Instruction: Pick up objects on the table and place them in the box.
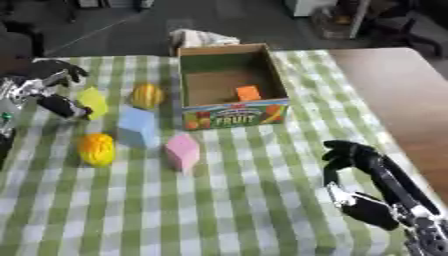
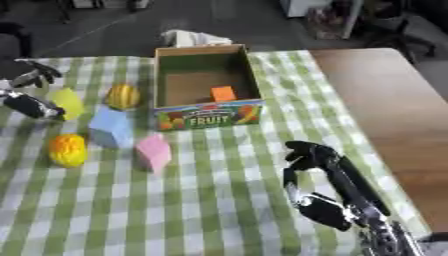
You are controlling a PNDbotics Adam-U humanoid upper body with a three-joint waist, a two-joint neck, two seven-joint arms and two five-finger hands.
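Note:
An open cardboard fruit box (image 1: 232, 116) stands at the table's far middle, with an orange block (image 1: 248, 93) inside. Left of it lie a yellow-orange striped fruit (image 1: 147, 95), a yellow-green block (image 1: 93, 101), a light blue block (image 1: 137, 127), a pink block (image 1: 183, 151) and a yellow-orange fruit (image 1: 96, 149). My left hand (image 1: 54, 89) hovers at the left edge, open, its thumb beside the yellow-green block and its fingers spread above it. My right hand (image 1: 367, 175) hovers at the lower right, fingers relaxed and holding nothing.
A green-and-white checked cloth (image 1: 236, 200) covers the table. Bare brown tabletop (image 1: 402, 95) runs along the right side. A crumpled white thing (image 1: 199, 37) lies just behind the box. Dark floor and furniture lie beyond the far edge.

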